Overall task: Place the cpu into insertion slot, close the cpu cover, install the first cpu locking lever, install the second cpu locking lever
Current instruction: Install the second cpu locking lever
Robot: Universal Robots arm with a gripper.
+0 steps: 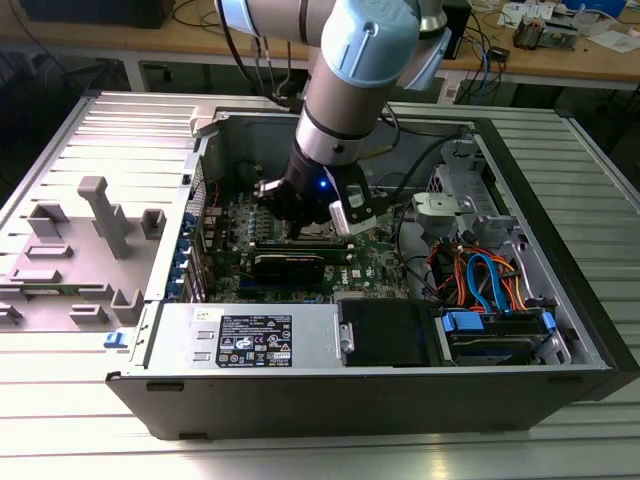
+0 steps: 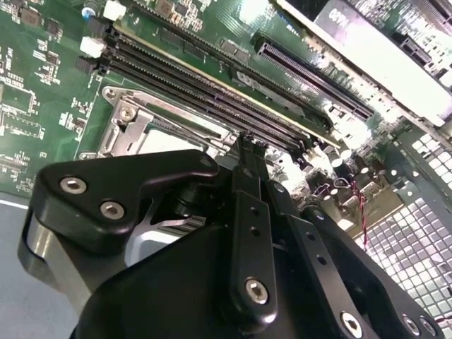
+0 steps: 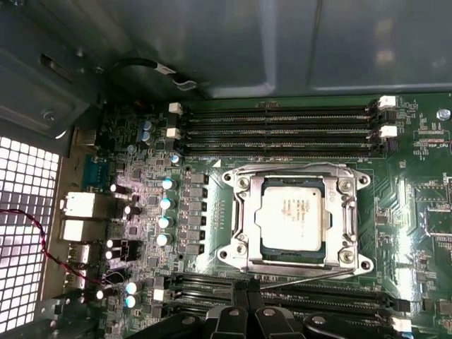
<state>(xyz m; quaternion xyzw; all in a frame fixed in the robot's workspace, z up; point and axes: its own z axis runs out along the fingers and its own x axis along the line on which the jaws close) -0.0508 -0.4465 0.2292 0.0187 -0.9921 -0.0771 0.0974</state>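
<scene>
The black fingertips [image 3: 244,305] are pressed together, holding nothing, just beside the square silver-rimmed insertion slot [image 3: 293,267] on the green board [image 3: 417,233]. The dull silver square cpu [image 3: 293,216] lies in it, framed by the thin silver cpu cover [image 3: 248,219]. The arm reaches steeply down into the open grey computer case [image 1: 560,300]; long black memory slots [image 3: 279,131] flank the socket.
</scene>
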